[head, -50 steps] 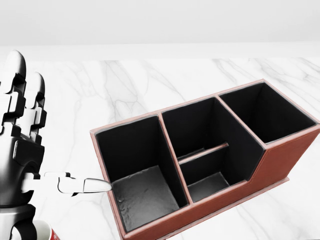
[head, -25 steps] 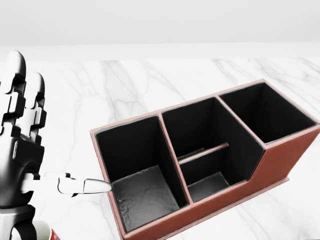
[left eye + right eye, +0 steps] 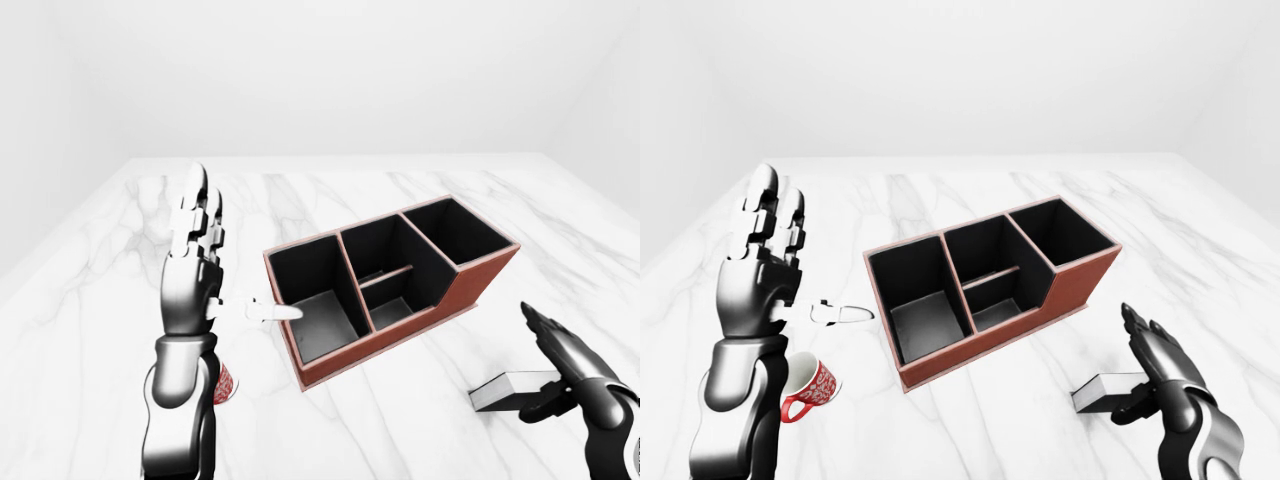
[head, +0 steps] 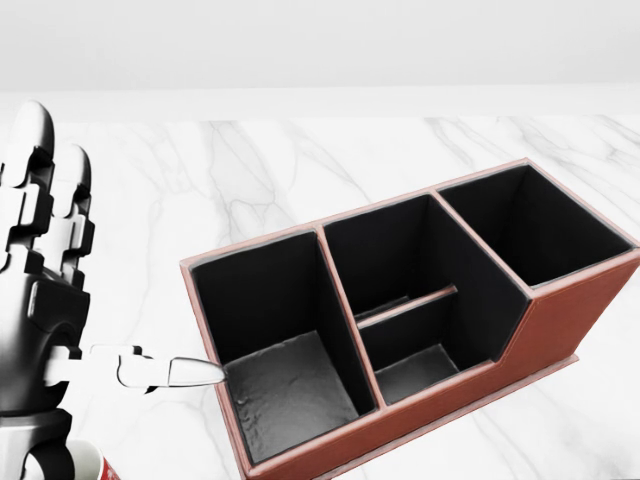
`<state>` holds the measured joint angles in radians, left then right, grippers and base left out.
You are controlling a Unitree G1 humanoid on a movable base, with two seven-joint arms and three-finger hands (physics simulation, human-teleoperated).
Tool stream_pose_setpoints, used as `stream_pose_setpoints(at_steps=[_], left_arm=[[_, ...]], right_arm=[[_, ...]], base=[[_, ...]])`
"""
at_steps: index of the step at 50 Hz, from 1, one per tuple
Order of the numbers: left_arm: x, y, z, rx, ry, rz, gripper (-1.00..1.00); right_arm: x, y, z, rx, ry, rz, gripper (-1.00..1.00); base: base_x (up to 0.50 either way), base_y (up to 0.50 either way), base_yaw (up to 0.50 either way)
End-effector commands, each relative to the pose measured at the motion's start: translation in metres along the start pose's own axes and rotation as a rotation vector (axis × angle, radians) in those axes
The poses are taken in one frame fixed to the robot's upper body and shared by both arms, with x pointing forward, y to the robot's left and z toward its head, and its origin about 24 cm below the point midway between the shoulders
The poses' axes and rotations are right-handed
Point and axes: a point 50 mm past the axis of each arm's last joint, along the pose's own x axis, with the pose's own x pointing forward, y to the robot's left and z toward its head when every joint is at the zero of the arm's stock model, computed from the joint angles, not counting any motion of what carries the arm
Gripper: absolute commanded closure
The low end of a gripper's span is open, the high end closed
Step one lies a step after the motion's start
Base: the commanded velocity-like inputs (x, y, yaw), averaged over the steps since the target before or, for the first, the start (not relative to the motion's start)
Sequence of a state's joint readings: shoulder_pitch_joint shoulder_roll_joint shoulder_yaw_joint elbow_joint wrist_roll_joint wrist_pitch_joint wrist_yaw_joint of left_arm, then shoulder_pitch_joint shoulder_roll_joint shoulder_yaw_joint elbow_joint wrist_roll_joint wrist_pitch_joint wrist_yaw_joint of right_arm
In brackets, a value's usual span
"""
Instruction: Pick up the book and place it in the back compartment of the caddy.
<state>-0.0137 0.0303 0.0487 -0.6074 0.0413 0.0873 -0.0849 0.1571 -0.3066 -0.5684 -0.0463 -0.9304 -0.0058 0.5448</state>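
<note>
The book (image 3: 505, 392), a thin grey-and-white block, lies flat on the marble table near the bottom right of the left-eye view. My right hand (image 3: 545, 372) rests just to its right, fingers stretched out and open, thumb by the book's edge. The brown caddy (image 3: 470, 280) with black compartments stands in the middle, with nothing inside it. My left hand (image 3: 215, 268) is raised to the caddy's left, fingers pointing up and open, its thumb reaching toward the caddy's near-left corner. Only a sliver of the book shows in the head view, at the bottom right corner.
A red-and-white patterned mug (image 3: 812, 388) sits on the table beside my left forearm. The white marble table (image 3: 330, 200) stretches well beyond the caddy toward a pale wall.
</note>
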Motion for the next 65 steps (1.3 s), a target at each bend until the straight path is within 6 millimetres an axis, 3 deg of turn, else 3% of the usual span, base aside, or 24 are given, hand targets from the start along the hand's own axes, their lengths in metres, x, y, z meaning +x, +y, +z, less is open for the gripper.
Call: stream_pose_setpoints(at_steps=[1,6,7,8,9,31,65], left_arm=[[0.0,0.0,0.001,0.001,-0.004,0.001,-1.0],[0.0,0.0,0.001,0.001,-0.006,0.001,-1.0],[0.0,0.0,0.001,0.001,-0.005,0.001,-1.0],[0.0,0.0,0.001,0.001,-0.003,0.001,-1.0],[0.0,0.001,0.0,0.001,-0.002,0.001,-1.0],[0.0,0.001,0.002,0.002,-0.008,0.002,-1.0],[0.0,0.001,-0.001,0.002,0.004,0.004,-1.0]], right_arm=[[0.006,0.006,-0.002,-0.005,0.009,0.02,-1.0],[0.007,0.009,-0.003,-0.001,0.012,0.033,-1.0],[0.007,0.01,-0.004,-0.002,0.014,0.037,-0.92],[0.006,0.009,-0.003,0.001,0.015,0.041,0.7],[0.007,0.011,-0.004,0.007,0.015,0.052,1.0],[0.004,0.0,0.001,0.048,0.008,0.025,1.0],[-0.03,-0.039,0.031,0.02,-0.078,-0.116,1.0]], base=[[0.0,0.0,0.0],[0.0,0.0,0.0],[0.0,0.0,0.0],[0.0,0.0,0.0],[0.0,0.0,0.0],[0.0,0.0,0.0],[0.0,0.0,0.0]])
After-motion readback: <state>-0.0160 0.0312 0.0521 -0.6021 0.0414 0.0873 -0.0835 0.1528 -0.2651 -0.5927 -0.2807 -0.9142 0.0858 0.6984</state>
